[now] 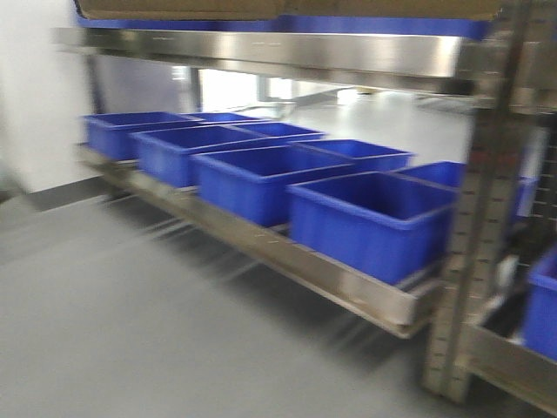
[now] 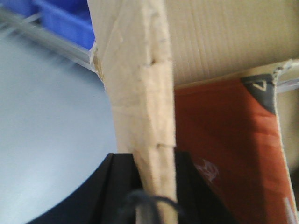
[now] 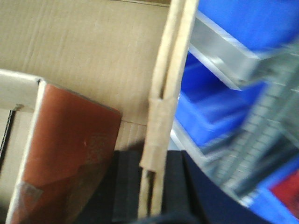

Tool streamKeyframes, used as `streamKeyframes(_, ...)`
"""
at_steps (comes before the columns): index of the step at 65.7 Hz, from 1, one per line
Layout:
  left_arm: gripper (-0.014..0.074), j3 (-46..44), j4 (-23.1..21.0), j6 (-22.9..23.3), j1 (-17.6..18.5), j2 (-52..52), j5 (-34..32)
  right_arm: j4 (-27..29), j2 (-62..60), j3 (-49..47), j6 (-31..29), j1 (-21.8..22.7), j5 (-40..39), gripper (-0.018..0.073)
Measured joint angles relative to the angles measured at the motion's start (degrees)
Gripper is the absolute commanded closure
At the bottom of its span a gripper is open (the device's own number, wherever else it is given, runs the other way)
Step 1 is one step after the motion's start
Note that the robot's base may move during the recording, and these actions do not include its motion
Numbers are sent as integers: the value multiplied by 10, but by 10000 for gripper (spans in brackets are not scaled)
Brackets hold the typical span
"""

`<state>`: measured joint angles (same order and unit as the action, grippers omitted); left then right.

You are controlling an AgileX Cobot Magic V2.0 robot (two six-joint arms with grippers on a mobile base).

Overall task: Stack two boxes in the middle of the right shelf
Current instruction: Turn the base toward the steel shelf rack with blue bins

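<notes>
One wall of a carton (image 2: 140, 93) is clamped in the left claw (image 2: 156, 205), and the opposite wall in the right claw (image 3: 153, 196). The carton is thus carried, on no tabletop. The steel shelf (image 1: 261, 54) above the blue bins (image 1: 252, 178) is faced. Placing and stacking are judged undone.

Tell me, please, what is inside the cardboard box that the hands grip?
A smaller open box with red-orange sides stands inside the box. The box's floor and anything under the smaller box are covered.
</notes>
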<state>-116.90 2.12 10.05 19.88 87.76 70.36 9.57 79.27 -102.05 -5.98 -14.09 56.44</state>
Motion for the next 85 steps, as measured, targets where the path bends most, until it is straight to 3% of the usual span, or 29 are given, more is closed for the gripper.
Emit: streamKeyframes(85,708,0,0,0,0,1,0,0,0,0,0,0,0,713)
